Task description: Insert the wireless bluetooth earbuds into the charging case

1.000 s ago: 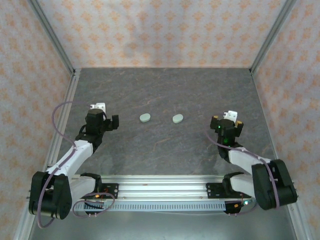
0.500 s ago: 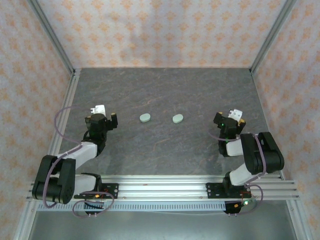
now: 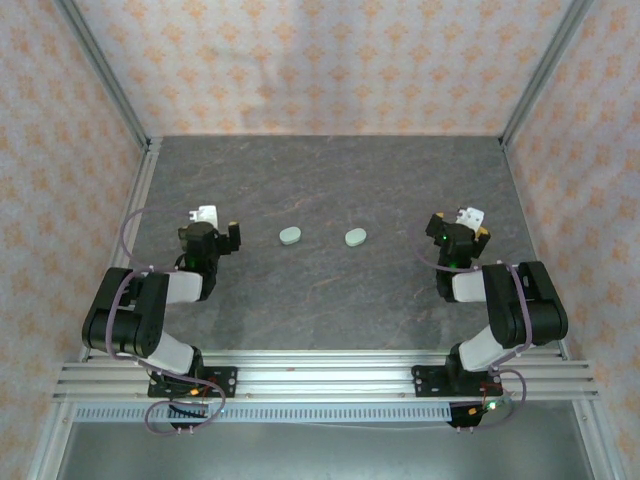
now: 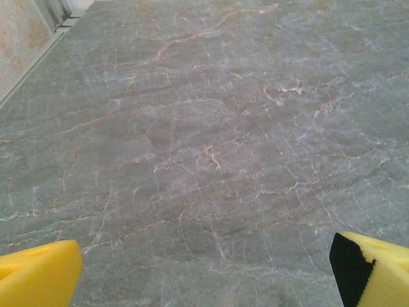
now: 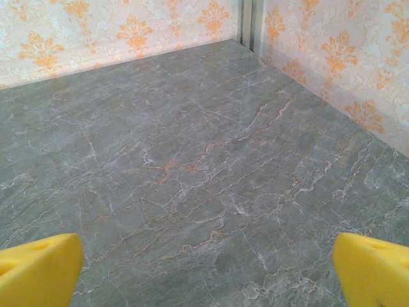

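Two pale green oval charging cases lie shut on the grey marble table, one [image 3: 290,235] left of centre and the other [image 3: 355,237] just right of it. The wireless bluetooth earbuds are out of view. My left gripper [image 3: 208,233] sits low over the table to the left of the cases, open, its yellow fingertips [image 4: 38,278] wide apart with bare table between them [image 4: 204,268]. On the far side of the cases, my right gripper [image 3: 456,229] is open too, with nothing between its yellow pads [image 5: 374,268] but stone [image 5: 208,265].
Orange-patterned walls [image 5: 128,32] close the table on three sides, with aluminium posts [image 5: 249,19] at the back corners. A metal rail [image 3: 320,365] runs along the near edge by the arm bases. The table [image 3: 320,180] behind the cases is bare stone.
Both arms have folded back toward their bases, elbows drawn in. The grippers have stayed nearly in place, shifting slightly away from the bases, and remain open. The cases have not moved.
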Robot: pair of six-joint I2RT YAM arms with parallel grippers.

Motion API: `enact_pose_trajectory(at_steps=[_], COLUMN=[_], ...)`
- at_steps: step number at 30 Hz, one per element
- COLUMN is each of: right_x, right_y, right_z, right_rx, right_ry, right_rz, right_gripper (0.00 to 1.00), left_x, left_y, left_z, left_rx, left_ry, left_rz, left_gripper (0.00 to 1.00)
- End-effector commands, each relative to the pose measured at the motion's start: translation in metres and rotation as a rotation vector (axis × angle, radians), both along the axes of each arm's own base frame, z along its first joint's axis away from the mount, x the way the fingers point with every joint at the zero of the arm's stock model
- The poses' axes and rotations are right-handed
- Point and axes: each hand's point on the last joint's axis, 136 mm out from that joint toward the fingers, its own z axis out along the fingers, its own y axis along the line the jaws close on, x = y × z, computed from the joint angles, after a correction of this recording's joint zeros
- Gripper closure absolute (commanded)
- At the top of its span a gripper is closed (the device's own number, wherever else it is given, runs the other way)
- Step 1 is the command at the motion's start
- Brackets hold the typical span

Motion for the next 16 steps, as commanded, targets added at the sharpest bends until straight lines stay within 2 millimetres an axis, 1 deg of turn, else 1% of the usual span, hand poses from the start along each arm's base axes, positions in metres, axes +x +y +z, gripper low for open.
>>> enact_pose_trajectory(at_steps=[1, 16], right_x=[0.0002, 0.0008], right_y=[-0.0022, -0.0013], right_z=[-0.0014, -0.0016], right_rx=[0.005, 0.005], right_ry=[0.003, 0.006], right_rz=[-0.009, -0.004], right_gripper=[0.01, 0.01], left_x=[0.0083, 0.0084], left_y=[0.0008, 0.0007], left_z=[0.0154, 0.0150], left_rx=[0.001, -0.002], left_ry=[-0.047, -0.045], left_rz=[-0.001, -0.001], left_gripper=[0.00, 0.00])
